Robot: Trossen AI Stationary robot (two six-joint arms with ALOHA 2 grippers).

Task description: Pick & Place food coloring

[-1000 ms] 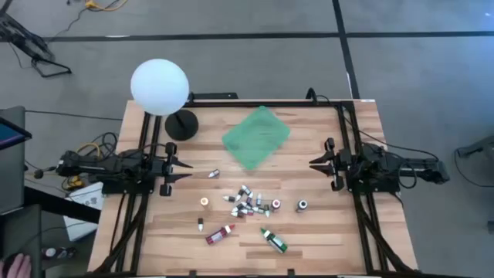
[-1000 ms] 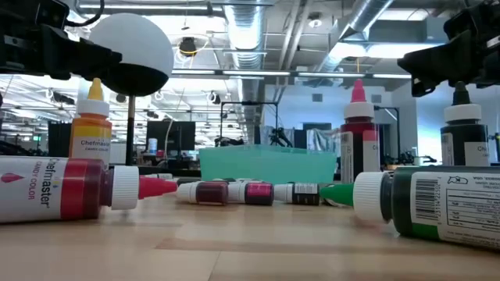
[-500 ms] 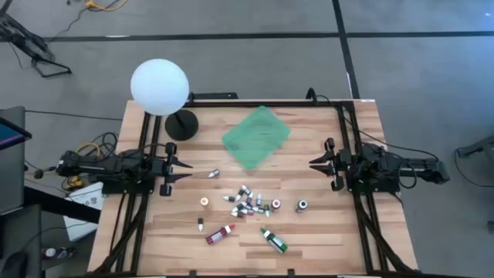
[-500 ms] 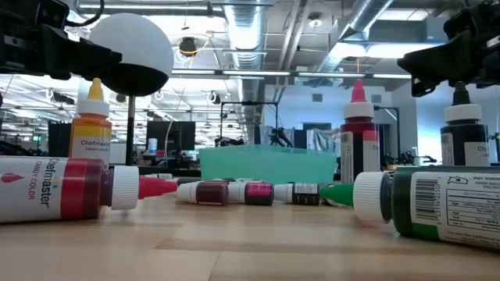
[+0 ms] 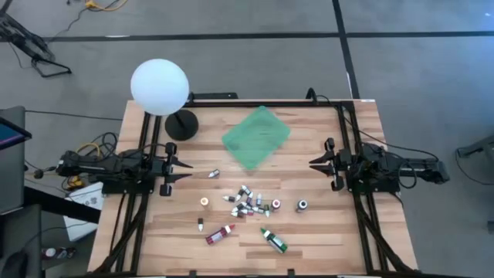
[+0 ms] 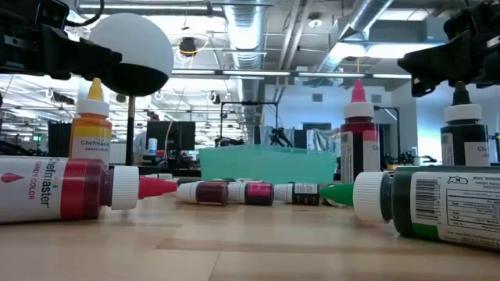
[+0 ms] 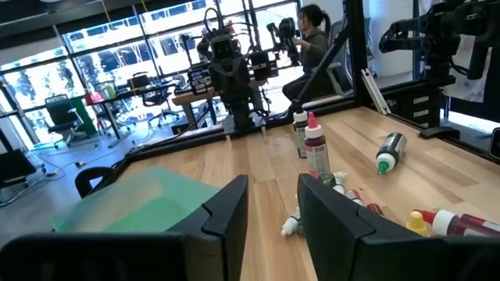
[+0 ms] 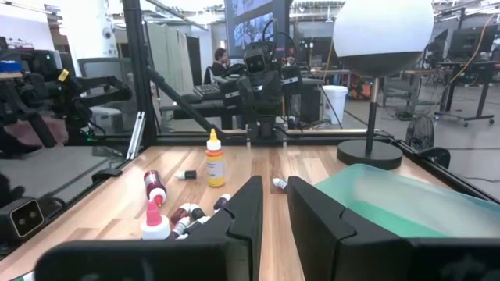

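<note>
the left gripper (image 5: 174,166) waits at the left table edge, empty, its 2 dark fingers (image 7: 226,211) parted by a moderate gap. the right gripper (image 5: 323,164) waits at the right edge, empty, its fingers (image 8: 248,204) drawn to a narrow slit.

the food coloring, a scatter of small plastic dropper bottles and vials (image 5: 247,202), lies on the wooden slat table (image 5: 340,239), well ahead of both sets of fingertips and between the 2 arms. most pieces lie on their sides in a tight cluster. apart from it lie the long red bottle with a white cap (image 5: 220,234) and the dark green bottle with a white cap (image 5: 273,240). an orange-capped bottle (image 5: 204,201) and a dark-capped bottle (image 5: 302,205) stand upright beside the cluster. the green square bin (image 5: 256,137) lies beyond the bottles, near the white globe lamp on a black base (image 5: 160,86).

handling judgement: each bottle looks light, rigid enough to pinch, smooth and round, so it will likely roll or slip. take hold across the body, not the tapered cap. outlying bottles offer finger clearance; clustered vials touch their neighbours.
</note>
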